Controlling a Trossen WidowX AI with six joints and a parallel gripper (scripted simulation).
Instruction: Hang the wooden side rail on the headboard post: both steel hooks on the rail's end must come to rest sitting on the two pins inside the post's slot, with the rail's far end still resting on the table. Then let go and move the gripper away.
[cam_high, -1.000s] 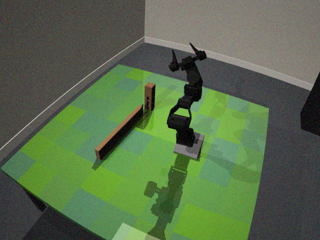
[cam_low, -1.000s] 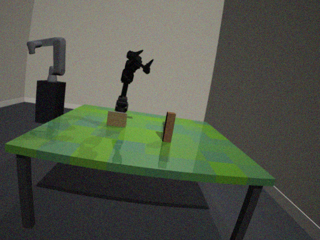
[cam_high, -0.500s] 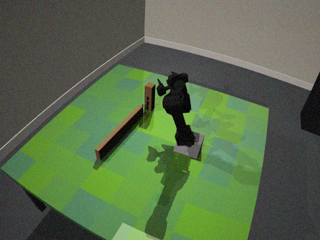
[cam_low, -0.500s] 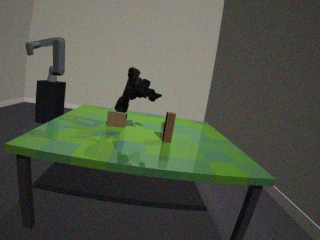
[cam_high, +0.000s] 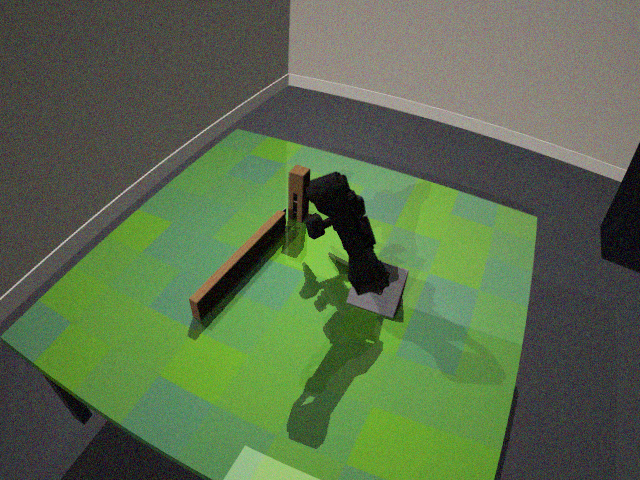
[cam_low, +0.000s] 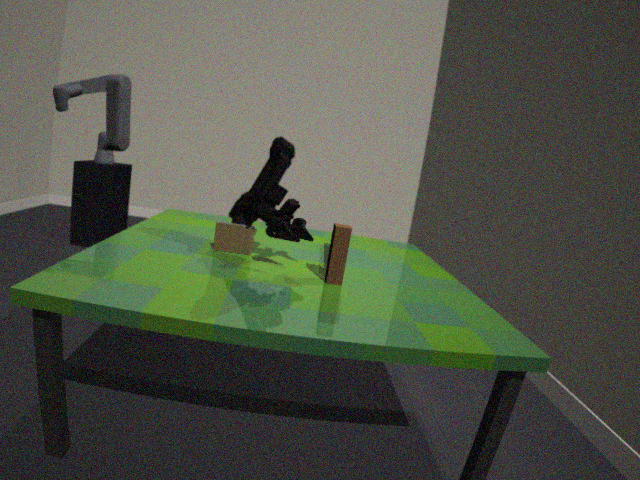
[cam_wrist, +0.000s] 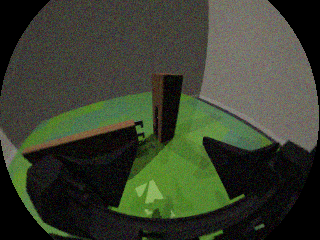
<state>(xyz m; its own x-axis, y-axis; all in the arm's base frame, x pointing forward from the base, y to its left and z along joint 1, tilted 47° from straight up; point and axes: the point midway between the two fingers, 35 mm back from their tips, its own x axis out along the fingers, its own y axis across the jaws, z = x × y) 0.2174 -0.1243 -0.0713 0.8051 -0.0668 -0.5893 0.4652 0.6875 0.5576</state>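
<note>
Desk: green patchwork top, near corner cut off in top view. Black pedestal behind it carries a grey arm; top view crops the pedestal and misses that arm. Black robot arm bends down toward the post; its joints blur into one dark shape. Wooden side rail lies on its long edge on the desk, unhung, its hooked end near the post. Exterior view mostly hides it behind the post. Headboard post stands upright. Base plate under the arm, partly covered. Gripper: fingers wide apart, nothing between; tips overlap the dark arm from above. Slot shows on the post; can't resolve the pins reliably. Steel hooks stick out of the rail end, clear of the slot, readable only in wrist view.
</note>
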